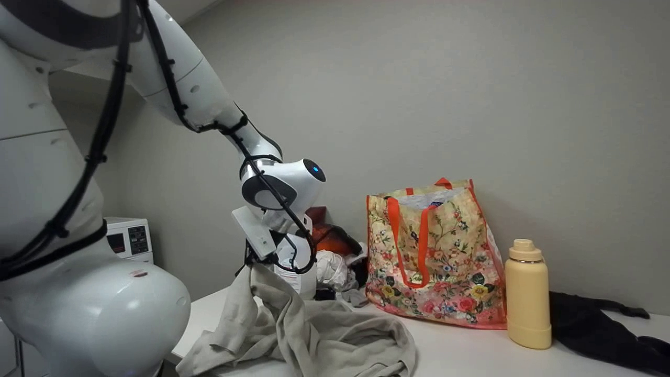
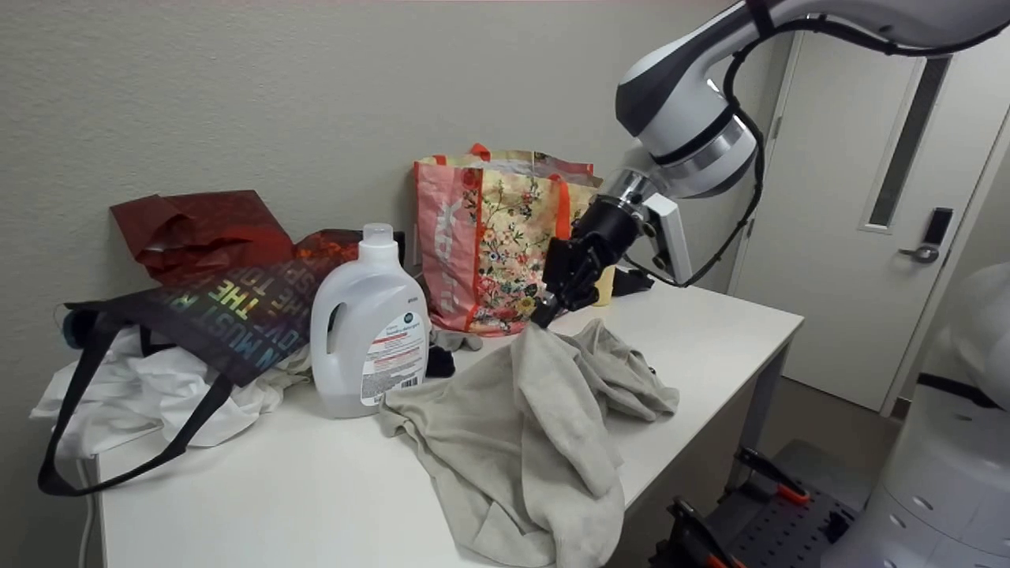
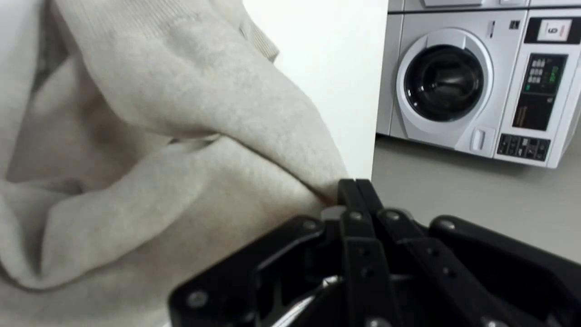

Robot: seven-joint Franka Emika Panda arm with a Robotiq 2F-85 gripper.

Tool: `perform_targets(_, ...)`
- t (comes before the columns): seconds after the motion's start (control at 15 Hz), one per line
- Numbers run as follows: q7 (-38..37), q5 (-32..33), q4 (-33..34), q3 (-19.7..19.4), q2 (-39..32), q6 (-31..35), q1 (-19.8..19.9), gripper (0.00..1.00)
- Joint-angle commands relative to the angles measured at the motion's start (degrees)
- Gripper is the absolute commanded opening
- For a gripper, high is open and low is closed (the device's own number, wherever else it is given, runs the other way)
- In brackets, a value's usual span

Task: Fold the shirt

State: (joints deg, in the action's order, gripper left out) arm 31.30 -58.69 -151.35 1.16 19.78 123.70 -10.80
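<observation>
The shirt (image 1: 335,335) is a rumpled grey-beige garment on the white table (image 2: 260,489). In both exterior views part of it is pulled up into a peak at my gripper (image 1: 251,262), and the rest lies in folds on the table. In an exterior view the shirt (image 2: 489,442) spreads to the table's edge by the robot. My gripper (image 2: 543,314) points down and its fingers are shut on the raised cloth. In the wrist view the fingertips (image 3: 355,184) are together, and the shirt (image 3: 190,200) fills the left side. The pinched bit itself is hidden between the fingers.
A floral tote bag (image 1: 434,262), a yellow bottle (image 1: 528,298) and a black cloth heap (image 1: 591,330) stand along the wall. A detergent jug (image 2: 371,331), a dark printed bag (image 2: 252,308) and white cloth (image 2: 173,386) are beyond the shirt. A washing machine (image 3: 454,81) shows past the table edge.
</observation>
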Motion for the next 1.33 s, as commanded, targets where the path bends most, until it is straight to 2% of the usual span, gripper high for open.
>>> perform_targets(0.0,0.6,-7.1,6.6,2.4,-8.4,4.8,0.0,0.0)
perform_targets(0.4,1.7,-17.7,13.7,4.6,-18.2,16.1,0.9,0.0)
perform_targets(0.73,2.7,-25.5,19.0,4.6,-24.5,23.2,1.7,0.0)
perform_targets(0.93,4.0,-27.6,20.4,3.9,-26.6,27.4,1.0,0.0)
perform_targets(1.07,5.1,-25.4,19.5,4.0,-27.2,30.0,0.7,0.01)
perform_targets(1.13,4.6,-22.5,18.2,4.0,-26.9,30.8,0.4,0.26)
perform_targets(1.2,4.6,-20.0,16.7,4.1,-26.2,31.2,0.1,0.27)
perform_targets(1.27,4.3,-17.7,15.6,4.2,-25.6,31.9,-0.2,0.34)
